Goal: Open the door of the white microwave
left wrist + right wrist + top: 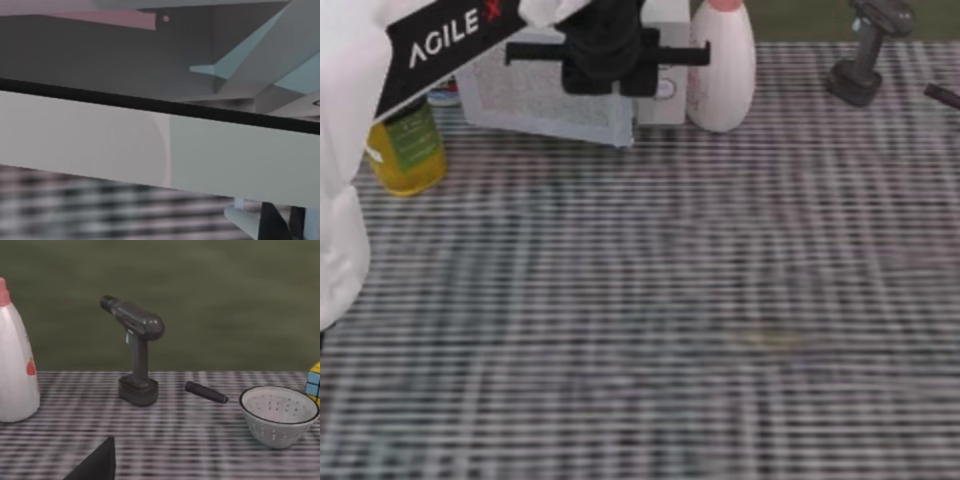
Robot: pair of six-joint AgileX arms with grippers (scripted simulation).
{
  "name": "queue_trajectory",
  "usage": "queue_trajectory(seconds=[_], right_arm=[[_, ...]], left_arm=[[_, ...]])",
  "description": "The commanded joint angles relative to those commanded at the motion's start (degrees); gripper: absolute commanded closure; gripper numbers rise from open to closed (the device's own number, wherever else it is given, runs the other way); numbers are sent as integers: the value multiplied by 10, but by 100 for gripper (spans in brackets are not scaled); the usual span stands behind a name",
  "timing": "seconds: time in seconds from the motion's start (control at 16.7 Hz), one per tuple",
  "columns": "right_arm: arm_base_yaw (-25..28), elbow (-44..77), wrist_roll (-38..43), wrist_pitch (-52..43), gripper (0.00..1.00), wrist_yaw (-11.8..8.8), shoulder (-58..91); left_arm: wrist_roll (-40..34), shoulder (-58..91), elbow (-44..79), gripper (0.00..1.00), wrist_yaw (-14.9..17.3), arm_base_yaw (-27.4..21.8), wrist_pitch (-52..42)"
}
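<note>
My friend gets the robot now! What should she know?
Left gripper is over the microwave at the table's far edge, at the door's top edge; its fingers are hard to read.
Right arm is parked out of the top view; it holds nothing I can see.
The door looks swung partly out, its free corner off the front.
The bottle stands right beside the microwave.
Left to do: swing the door wider, probably.

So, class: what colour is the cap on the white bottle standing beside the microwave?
Pink. The cap tops the white bottle; it shows best in the right wrist view.
</note>
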Motion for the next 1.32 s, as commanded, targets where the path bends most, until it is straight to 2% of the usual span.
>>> queue_trajectory(seconds=[0.24, 0.66, 1.32], right_arm=[[0, 0, 0, 0, 0, 0, 0], [0, 0, 0, 0, 0, 0, 0], [0, 0, 0, 0, 0, 0, 0]], left_arm=[[5, -4, -9, 100, 6, -4, 5], [60, -59, -96, 100, 31, 8, 48], [60, -60, -96, 100, 31, 8, 49]])
